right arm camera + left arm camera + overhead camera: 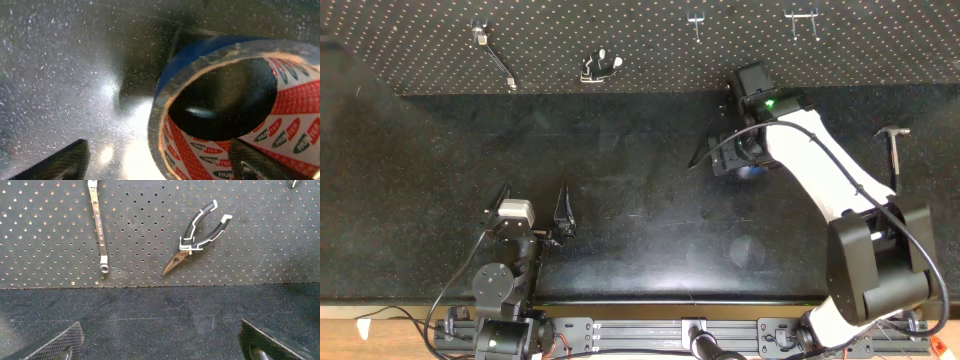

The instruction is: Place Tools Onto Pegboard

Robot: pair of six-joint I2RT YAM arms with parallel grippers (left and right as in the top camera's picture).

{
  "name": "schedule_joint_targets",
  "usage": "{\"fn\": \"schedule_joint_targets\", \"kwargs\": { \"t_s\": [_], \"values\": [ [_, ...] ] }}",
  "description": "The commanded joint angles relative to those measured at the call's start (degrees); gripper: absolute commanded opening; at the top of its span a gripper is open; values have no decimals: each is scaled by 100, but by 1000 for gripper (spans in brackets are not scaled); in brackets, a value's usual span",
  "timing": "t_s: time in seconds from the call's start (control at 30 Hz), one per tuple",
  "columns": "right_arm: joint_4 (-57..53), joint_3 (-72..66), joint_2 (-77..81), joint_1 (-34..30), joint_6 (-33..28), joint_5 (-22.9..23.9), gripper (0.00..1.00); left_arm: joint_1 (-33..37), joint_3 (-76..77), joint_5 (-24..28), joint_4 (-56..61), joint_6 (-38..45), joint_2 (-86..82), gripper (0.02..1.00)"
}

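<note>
So roughly halfway, I'd say. Nearest the arm bases, the left gripper [162, 340] sits at the lower left of the top view, its carbon-weave fingers spread wide with nothing between them. Further up, right of centre, the right gripper [160, 162] is low over the tape roll [210, 50], which lies on the black mat [620, 150]. Its jaws stand wide apart and haven't clamped. One finger looks like it's by the roll's core, but I can't tell if it's touching. The roll is a fat ring with a blue outer band, a chalky edge and a red-and-white printed liner. The mat is dark and speckled, with glare on it. The hammer [894, 150] lies flat at the far right of the frame, a slim handle with a metal head. Farthest back is the pegboard [650, 40], dark with a grid of small holes. The wrench [99, 225], long shiny steel, hangs at its upper left, with the pliers [197, 232], black-and-white grips, beside it. Two bare hooks [696, 22] wait at the upper right, so my guess is tape and hammer are left.
</note>
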Motion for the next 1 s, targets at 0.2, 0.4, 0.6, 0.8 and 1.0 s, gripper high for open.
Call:
{"fn": "schedule_joint_targets", "kwargs": {
  "t_s": [0.2, 0.4, 0.6, 0.8, 1.0],
  "values": [
    [13, 131, 66, 131, -201, 262, 130, -24, -7, 59, -52, 11, -59, 998],
    [181, 129, 0, 142, -195, 260, 84, -24, -7, 59, -52, 11, -59, 996],
    [820, 11, -905, 450, 227, 260, 75, -24, -7, 59, -52, 11, -59, 996],
    [1934, -566, -2170, 828, 551, 260, 75, -24, -7, 59, -52, 11, -59, 996],
    [2581, -640, -2649, 844, 579, 264, 77, -24, -7, 59, -52, 11, -59, 996]
  ]
}}
